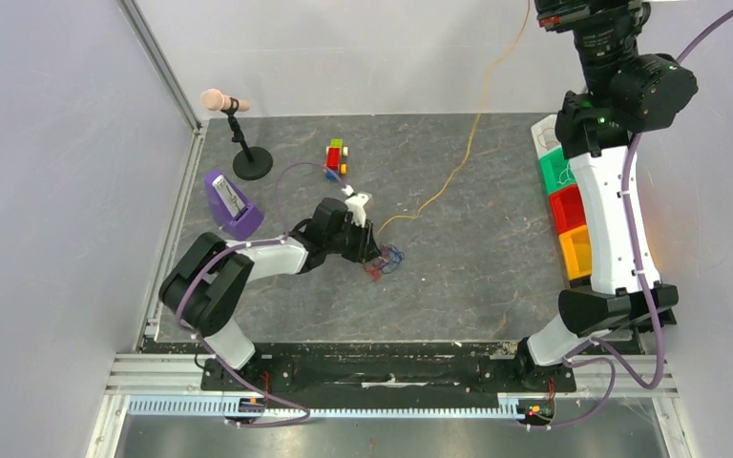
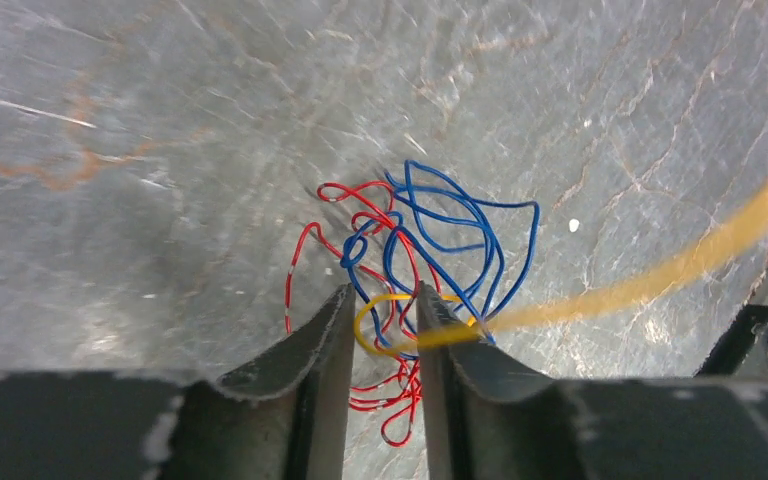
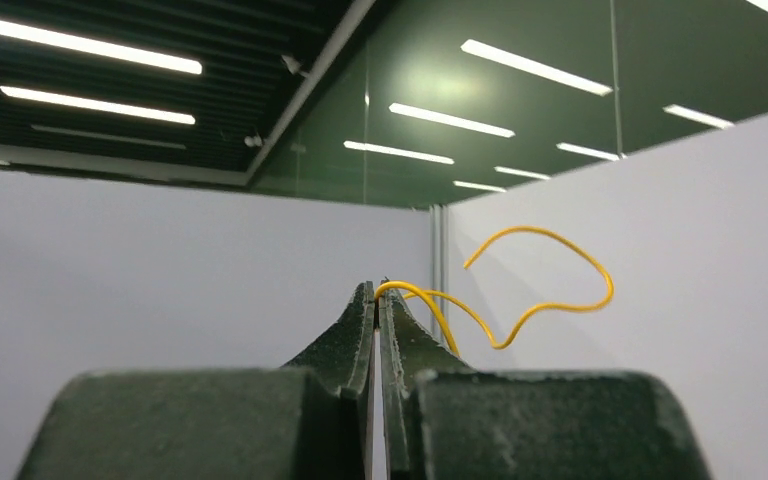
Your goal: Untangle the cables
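Observation:
The cables (image 1: pixel 387 260) lie in a small tangle on the grey mat; the left wrist view shows blue loops (image 2: pixel 460 230) and red loops (image 2: pixel 305 250). My left gripper (image 2: pixel 385 292) is down on the mat at the tangle's back left side. It is open by a narrow gap, with a yellow loop and red strands lying between the fingers. A long yellow cable (image 1: pixel 468 143) rises from the tangle to the top of the view. My right gripper (image 3: pixel 376 288), raised high, is shut on that yellow cable (image 3: pixel 550 305) at its fingertips.
A microphone on a stand (image 1: pixel 234 129) and a purple wedge-shaped device (image 1: pixel 229 202) stand at the back left. A small toy of coloured blocks (image 1: pixel 336 157) sits behind the tangle. Green, red and yellow bins (image 1: pixel 565 205) line the right edge, beside the raised right arm (image 1: pixel 611 210).

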Controlling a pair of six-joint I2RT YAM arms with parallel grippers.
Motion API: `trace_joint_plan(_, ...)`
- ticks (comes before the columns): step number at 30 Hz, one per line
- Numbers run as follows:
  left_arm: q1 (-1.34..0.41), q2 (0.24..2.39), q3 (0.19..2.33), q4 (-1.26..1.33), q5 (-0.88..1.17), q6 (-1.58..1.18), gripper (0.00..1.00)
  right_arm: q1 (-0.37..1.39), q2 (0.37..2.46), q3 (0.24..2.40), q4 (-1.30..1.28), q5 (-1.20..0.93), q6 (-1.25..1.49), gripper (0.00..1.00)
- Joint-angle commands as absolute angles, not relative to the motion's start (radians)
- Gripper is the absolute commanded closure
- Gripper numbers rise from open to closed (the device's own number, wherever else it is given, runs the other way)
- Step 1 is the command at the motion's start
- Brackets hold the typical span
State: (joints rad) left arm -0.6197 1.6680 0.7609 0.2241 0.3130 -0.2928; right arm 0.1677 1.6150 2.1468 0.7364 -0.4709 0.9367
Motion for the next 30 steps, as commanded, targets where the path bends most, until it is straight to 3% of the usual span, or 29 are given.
trace_joint_plan(1, -0.559, 1.558, 0.759, 0.226, 0.322, -0.311, 0.74, 0.161, 1.501, 1.956, 0.678, -0.512, 0.830, 1.00)
trace_joint_plan(6, -0.552, 1.408, 0.747, 0.219, 0.426, -0.149, 0.98, 0.160, 1.318, 1.431, 0.511, -0.768, 0.597, 1.00)
trace_joint_plan(12, -0.554, 1.341, 0.767, 0.164, 0.514, -0.062, 0.98, 0.171, 1.198, 1.021, 0.177, -0.984, 0.173, 1.00)
trace_joint_plan(19, -0.559, 1.345, 0.777, 0.157, 0.607, -0.002, 0.98, 0.326, 1.234, 0.940, -0.085, -0.971, -0.192, 1.00)
trace_joint_plan(30, -0.565, 1.361, 0.795, 0.135, 0.700, 0.061, 0.98, 0.443, 1.341, 0.892, -0.040, -0.922, -0.341, 0.98)
